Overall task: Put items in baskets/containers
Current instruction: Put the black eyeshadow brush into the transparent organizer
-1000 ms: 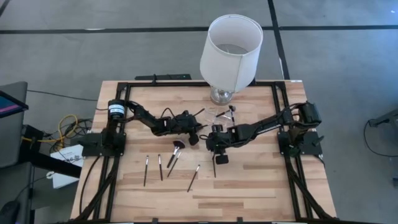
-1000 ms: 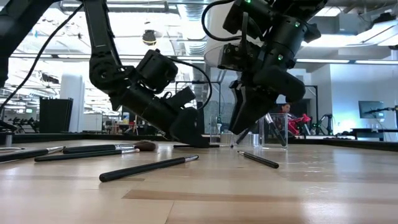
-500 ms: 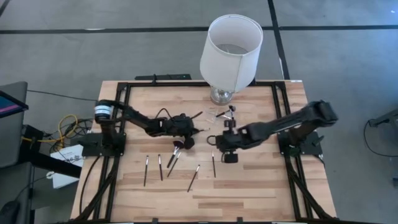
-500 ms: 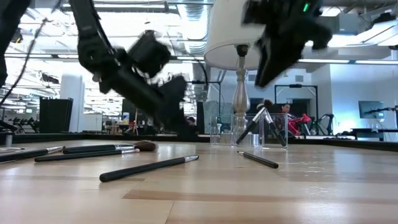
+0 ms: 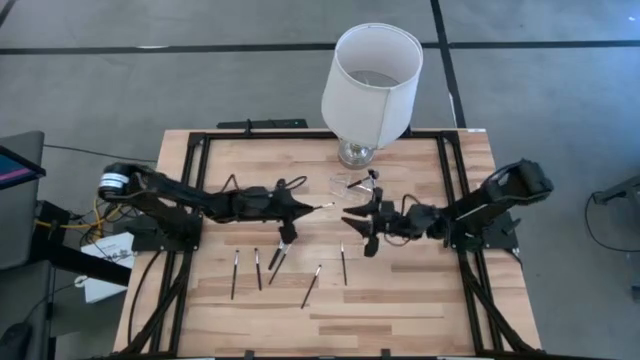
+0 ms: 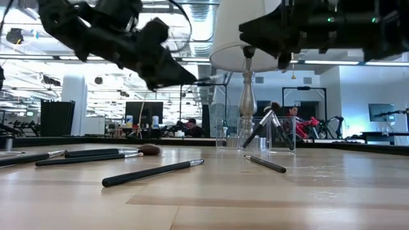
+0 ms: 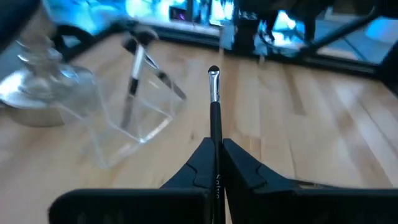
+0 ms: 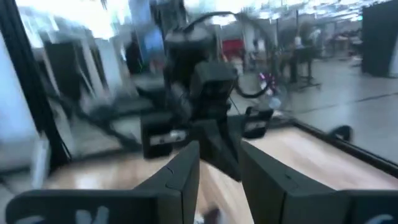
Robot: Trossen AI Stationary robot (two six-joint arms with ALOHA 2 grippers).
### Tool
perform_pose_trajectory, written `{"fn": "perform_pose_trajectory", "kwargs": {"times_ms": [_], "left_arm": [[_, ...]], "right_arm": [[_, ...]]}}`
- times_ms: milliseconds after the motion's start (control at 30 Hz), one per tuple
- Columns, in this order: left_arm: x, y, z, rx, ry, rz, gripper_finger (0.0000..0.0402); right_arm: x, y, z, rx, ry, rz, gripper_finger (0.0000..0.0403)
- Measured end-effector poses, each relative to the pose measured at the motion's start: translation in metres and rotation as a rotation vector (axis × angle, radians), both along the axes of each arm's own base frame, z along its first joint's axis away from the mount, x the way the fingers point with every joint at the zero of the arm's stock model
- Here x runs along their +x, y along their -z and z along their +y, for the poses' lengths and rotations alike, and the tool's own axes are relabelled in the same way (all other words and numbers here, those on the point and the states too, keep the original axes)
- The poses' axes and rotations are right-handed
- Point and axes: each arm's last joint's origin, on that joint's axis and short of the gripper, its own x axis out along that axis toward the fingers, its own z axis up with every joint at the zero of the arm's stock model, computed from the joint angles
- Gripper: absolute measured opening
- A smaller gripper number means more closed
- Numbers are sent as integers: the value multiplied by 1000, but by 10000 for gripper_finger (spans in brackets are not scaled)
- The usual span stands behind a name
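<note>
My left gripper (image 5: 303,207) hovers over the table's middle, shut on a slim dark makeup brush (image 7: 214,106) that points right. My right gripper (image 5: 350,222) faces it from the right, open and holding nothing, high above the wood in the low view (image 6: 244,30). The clear tray (image 5: 345,184) stands beyond both, toward the far edge, and a few brushes (image 7: 134,81) lean inside it against its wall. Several brushes lie flat on the table nearer me: two at the left (image 5: 246,270), a fan-headed one (image 5: 283,245), one more (image 5: 311,285) and one (image 5: 342,263) under the right gripper. My left gripper pinches the brush's handle (image 7: 216,163) between its two fingers, which lie along the handle and come level from the table's left. The brush is lifted clear of the table, roughly level, with its small bristle tip (image 7: 213,72) sticking out ahead toward the right gripper.
A large white lampshade on a glass base (image 5: 372,75) stands at the far edge, right behind the tray. The black frame rails (image 5: 445,160) run along the table's sides. Bare wood (image 5: 400,310) spreads across the near half.
Both grippers have risen from the tabletop and tipped from pointing down to about level, facing each other. The right one has gone almost straight up, away from the brush that still lies on the table below it. The left one now carries its brush in the air.
</note>
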Motion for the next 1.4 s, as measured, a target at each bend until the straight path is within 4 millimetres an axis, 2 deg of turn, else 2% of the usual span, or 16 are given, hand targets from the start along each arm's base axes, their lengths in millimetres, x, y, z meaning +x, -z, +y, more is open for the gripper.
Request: {"fn": "perform_pose_trajectory", "kwargs": {"times_ms": [133, 300, 500, 633, 800, 1400], "left_arm": [[-7, -12, -4, 75, -64, -42, 13], [-8, -21, -11, 112, -44, -94, 13], [-7, -21, -14, 124, -30, -100, 14], [-6, -20, -15, 123, -24, -98, 14], [-6, -21, -15, 123, -25, -104, 14], [-7, -22, -22, 121, 3, -109, 19]], "right_arm": [[16, 13, -11, 38, -54, 59, 117], [36, 24, -30, 100, -48, 112, 166], [62, 20, -47, 105, -79, 61, 222], [72, 15, -57, 99, -123, 32, 230], [73, 14, -60, 96, -148, 31, 200], [73, 14, -63, 76, -208, 35, 17]]}}
